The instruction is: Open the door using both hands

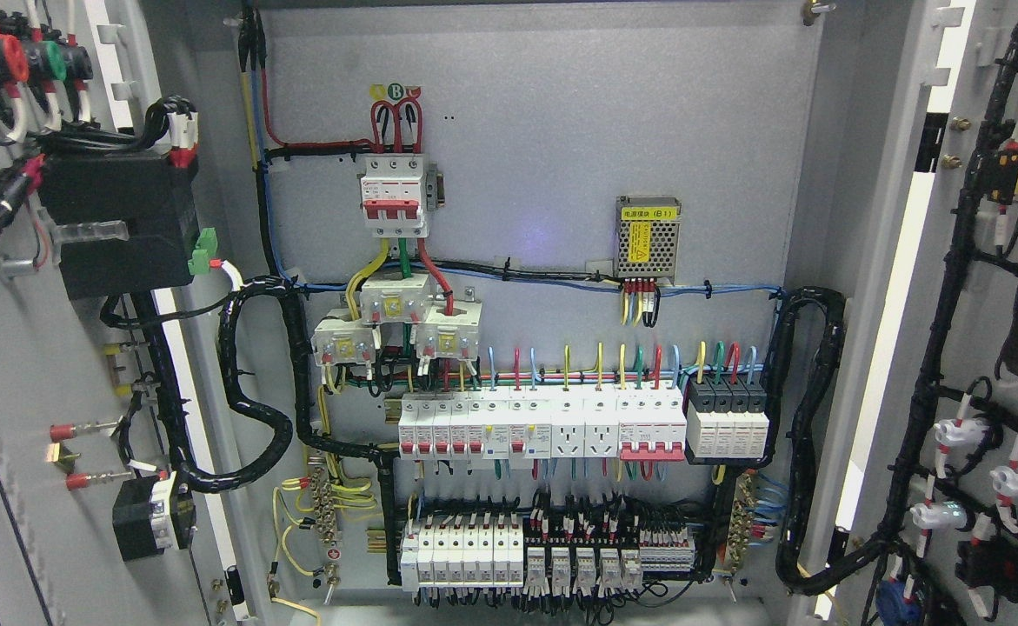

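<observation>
Standing open: left door [4, 365], right door [987, 348] | breakers [543, 426] exposed | hands unseen

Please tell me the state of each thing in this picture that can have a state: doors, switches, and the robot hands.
Left door: swung open, inner side with wiring showing.
Right door: swung open, inner side with wiring showing.
Main breaker: mounted on the back panel, wires attached; on or off cannot be told.
Row of small breakers: wired in; lever positions too small to tell.
Power supply box: mounted, wires attached below.
Robot hands: not in view.
</observation>
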Controlling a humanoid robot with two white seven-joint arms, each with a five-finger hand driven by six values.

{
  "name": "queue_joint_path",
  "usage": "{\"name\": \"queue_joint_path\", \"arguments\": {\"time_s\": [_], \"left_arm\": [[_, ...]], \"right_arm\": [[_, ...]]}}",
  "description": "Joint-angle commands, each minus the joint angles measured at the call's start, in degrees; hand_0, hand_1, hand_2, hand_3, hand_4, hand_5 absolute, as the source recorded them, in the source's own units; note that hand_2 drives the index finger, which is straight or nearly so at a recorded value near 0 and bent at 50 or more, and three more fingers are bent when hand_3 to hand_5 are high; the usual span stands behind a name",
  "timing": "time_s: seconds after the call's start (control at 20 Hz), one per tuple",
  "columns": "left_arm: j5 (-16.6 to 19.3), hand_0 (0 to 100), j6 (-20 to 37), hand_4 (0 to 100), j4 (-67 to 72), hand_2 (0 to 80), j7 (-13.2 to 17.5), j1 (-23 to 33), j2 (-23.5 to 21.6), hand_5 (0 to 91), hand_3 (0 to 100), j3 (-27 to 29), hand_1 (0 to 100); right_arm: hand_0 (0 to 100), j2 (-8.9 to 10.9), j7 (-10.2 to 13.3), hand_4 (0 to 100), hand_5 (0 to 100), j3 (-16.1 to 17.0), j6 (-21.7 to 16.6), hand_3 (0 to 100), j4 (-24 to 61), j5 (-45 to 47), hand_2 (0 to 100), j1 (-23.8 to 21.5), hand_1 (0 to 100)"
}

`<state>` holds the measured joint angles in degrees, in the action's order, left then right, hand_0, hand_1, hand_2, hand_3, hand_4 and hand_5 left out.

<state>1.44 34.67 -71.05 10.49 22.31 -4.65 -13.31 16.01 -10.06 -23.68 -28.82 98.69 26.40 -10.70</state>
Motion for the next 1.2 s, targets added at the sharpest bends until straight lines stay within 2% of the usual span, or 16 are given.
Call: {"name": "queue_joint_path", "arguments": {"time_s": [0.0,0.15,0.4,0.5,0.65,0.75,0.95,1.15], "left_arm": [[-4.42,0,4.69,3,-8.49,0.0,0.50,-3.94,-3.96,0.0,0,-4.27,0],[-4.60,0,8.65,3,-10.68,0.0,0.50,-4.47,-4.31,0.0,0,-4.89,0],[-6.09,0,12.78,3,-15.34,0.0,0.50,-4.38,-7.03,0.0,0,-6.29,0],[-6.44,0,15.07,3,-17.10,0.0,0.41,-4.30,-7.82,0.0,0,-6.29,0],[-7.85,0,18.58,3,-19.65,0.0,0.32,-4.21,-9.23,0.0,0,-6.29,0],[-8.37,0,19.38,3,-21.67,0.0,0.32,-4.03,-10.37,0.0,0,-6.21,0],[-10.31,0,22.01,3,-25.97,0.0,0.24,-3.68,-12.04,0.0,0,-6.03,0],[-10.49,0,25.00,3,-28.53,0.0,0.15,-2.98,-13.54,0.0,0,-5.59,0]], "right_arm": [[0,6.66,-0.14,0,0,8.03,-4.48,0,1.25,-0.03,0,-4.42,0],[0,7.90,-0.14,0,0,9.26,-8.35,0,1.25,-0.03,0,-6.26,0],[0,7.90,-0.14,0,0,9.70,-9.06,0,3.00,-0.03,0,-8.64,0],[0,8.51,-0.14,0,0,9.79,-9.33,0,4.23,-0.03,0,-8.82,0],[0,9.04,-0.14,0,0,10.32,-12.48,0,4.41,-0.03,0,-9.95,0],[0,10.00,-0.22,0,0,10.93,-13.19,0,4.50,-0.03,0,-11.18,0],[0,10.53,-0.22,0,0,11.46,-19.33,0,4.67,-0.03,0,-12.42,0],[0,10.71,-0.22,0,0,11.55,-20.05,0,5.99,-0.03,0,-12.95,0]]}}
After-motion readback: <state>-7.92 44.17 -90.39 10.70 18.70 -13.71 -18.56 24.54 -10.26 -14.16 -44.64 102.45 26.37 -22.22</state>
